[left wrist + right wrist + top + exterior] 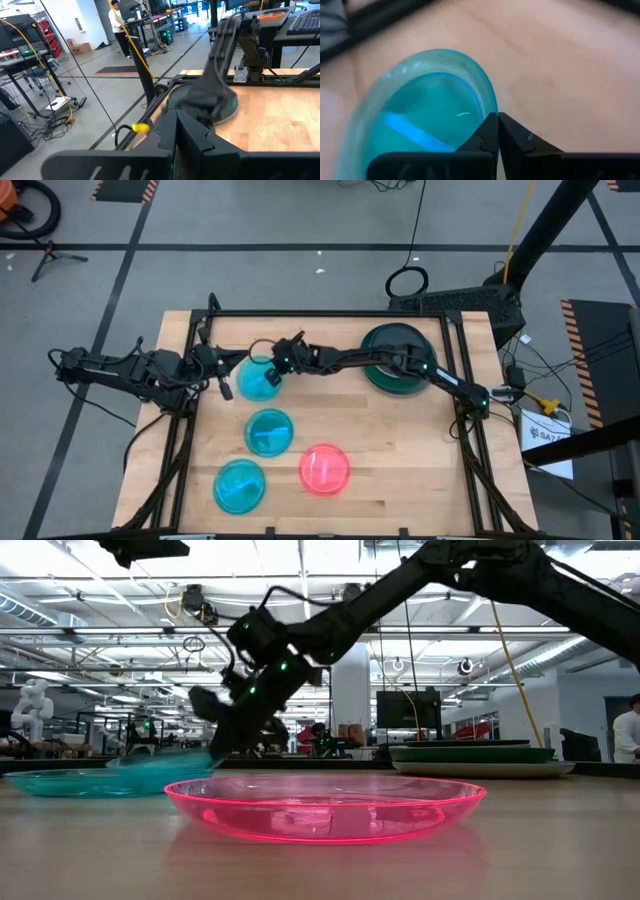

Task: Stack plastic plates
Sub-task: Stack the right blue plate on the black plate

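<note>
**Plate stacking: right arm closing on the far cyan plate**

Wooden table [400, 450] inside a dark frame, on a grey workshop floor with taped lines; we take the stack of large plates [398, 360] at the table's far right as our landmark.

Item one: that stack, dark green uppermost in the high view, a paler plate beneath it in the low view. How many plates it holds we cannot tell.

Item two: three cyan plates. The far cyan plate [260, 377] lies well left of the stack; the middle cyan plate [269, 431] and the near cyan plate [239, 485] sit left of the stack and nearer the front edge.

Item three: the red-pink plate [325, 469], near the front, beside the near cyan plate.

Item four: the right gripper [277, 368], reaching left from the stack, jaws closed at the rim of the far cyan plate [427, 112]. We judge it pinched, though the rim between the fingers is hidden.

Item five: the left gripper [224, 385], just left of that plate, jaws closed on nothing, waiting.

Step in hand, as we judge: picking up this plate. Next calls for a level lift and a carry onto another plate.
</note>
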`<state>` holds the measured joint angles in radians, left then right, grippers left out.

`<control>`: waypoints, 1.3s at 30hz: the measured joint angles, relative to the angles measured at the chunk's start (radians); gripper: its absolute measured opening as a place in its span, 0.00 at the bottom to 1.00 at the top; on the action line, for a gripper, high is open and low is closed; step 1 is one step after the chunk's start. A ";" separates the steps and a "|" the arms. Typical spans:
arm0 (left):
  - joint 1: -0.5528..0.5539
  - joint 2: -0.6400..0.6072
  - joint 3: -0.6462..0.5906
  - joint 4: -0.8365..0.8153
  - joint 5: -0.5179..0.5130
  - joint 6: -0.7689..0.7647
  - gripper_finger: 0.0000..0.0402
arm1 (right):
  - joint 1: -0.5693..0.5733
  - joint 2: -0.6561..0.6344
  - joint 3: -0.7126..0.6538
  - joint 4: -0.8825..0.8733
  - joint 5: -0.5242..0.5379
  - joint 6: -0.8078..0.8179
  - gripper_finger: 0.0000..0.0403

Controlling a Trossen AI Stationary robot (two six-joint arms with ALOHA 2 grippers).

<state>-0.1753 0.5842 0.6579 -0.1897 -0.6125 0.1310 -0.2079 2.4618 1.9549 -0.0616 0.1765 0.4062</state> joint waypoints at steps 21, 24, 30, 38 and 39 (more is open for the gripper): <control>-0.002 0.008 0.000 0.024 0.001 -0.014 0.03 | -0.080 -0.612 -0.043 -1.143 0.094 -0.130 0.00; -0.002 0.011 0.000 0.022 0.000 -0.020 0.03 | -0.086 -0.760 -0.180 -1.153 0.170 -0.095 0.00; -0.001 0.011 0.000 0.030 0.000 -0.010 0.03 | -0.144 -1.106 -0.576 -0.910 0.189 -0.006 0.00; -0.001 0.011 0.000 0.041 0.000 0.018 0.03 | -0.295 -1.430 -1.078 -0.587 0.189 0.065 0.00; -0.001 0.011 0.000 0.046 0.000 0.021 0.03 | -0.314 -1.455 -1.124 -0.566 0.190 0.076 0.00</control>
<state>-0.1764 0.5957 0.6579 -0.1441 -0.6121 0.1522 -0.5219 1.0067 0.8304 -0.6275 0.3662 0.4817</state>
